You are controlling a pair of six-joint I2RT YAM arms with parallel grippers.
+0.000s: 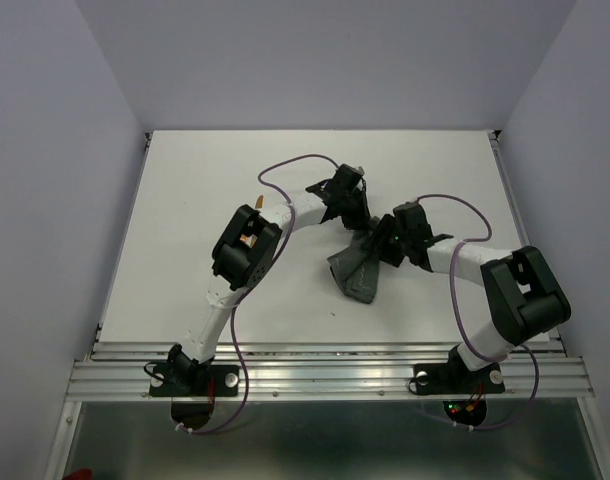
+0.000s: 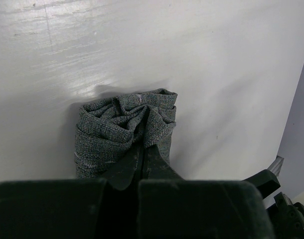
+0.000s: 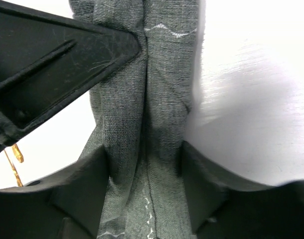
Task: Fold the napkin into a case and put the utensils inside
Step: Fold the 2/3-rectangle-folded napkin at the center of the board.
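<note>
Two grippers work one cloth here. The left gripper (image 2: 143,144) is clamped tight on a gathered bunch of the napkin (image 2: 117,129). The folds crumple round its tips, and the rest of the cloth drapes away from them onto the table (image 2: 217,59).

The right gripper (image 3: 144,149) straddles the same strip close by. Its fingers (image 3: 82,189) stand parted, one against each flank of the cloth. You cannot tell whether they bite or merely bracket it. Just ahead of them and to their left, the left gripper's finger crosses the cloth.

One utensil (image 3: 15,159) lies on the table further out to the right gripper's left, apart from the cloth. The other shows beside it.

Hazards, as judged from this arrangement:
- **Sealed pocket:** if the right jaws take every layer at once, they pinch the pocket closed, and no case is left for you to fill.
- **Lost folds:** if the two arms pull apart, the cloth slips from the left pinch and the folds collapse.
- **Finger collision:** the grippers sit very near each other, so a small sideways move brings finger against finger.
- **Swept utensil:** trailing cloth can sweep a utensil away.
</note>
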